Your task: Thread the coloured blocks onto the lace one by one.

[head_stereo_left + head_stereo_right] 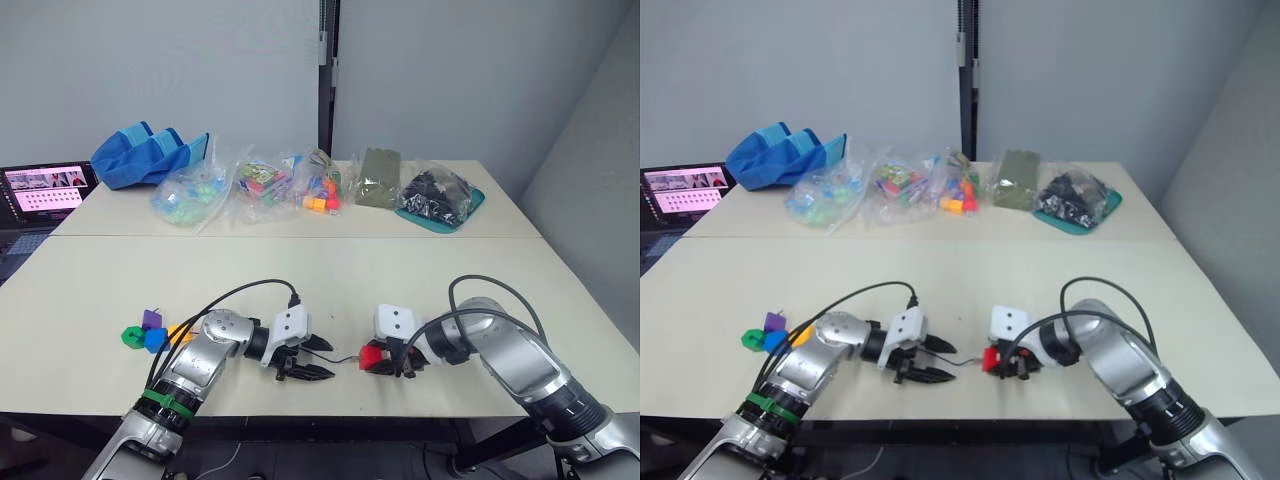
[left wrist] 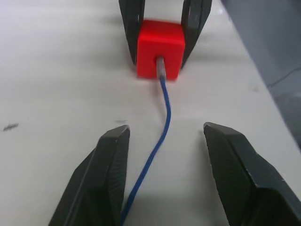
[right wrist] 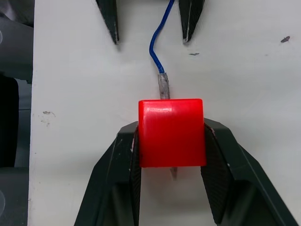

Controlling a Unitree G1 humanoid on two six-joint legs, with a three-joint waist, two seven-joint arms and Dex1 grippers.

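Lace work is at its fifth bead: the thin dark-blue cord with a stiff pale tip (image 3: 161,84) has that tip pushed into the hole of the small red plastic cube (image 3: 171,132), and the point shows just past the cube's far face, so the fifth threading looks nearly through. The right claw (image 3: 171,157) is clamped on the red cube's two sides, holding it low over the pale bench (image 1: 320,280) near the front edge. The left claw (image 2: 164,174) faces it, fingers spread wide with nothing between them but the cord, which runs loose along the bench in the gap, not pinched. As I judge it, the cube has yet to be drawn down along the cord. The other blocks, a green one (image 1: 131,336), blue one (image 1: 155,340), purple wedge-like piece (image 1: 151,319) and orange-yellow one (image 1: 180,332), sit clustered on the bench beside the left arm, all already threaded.
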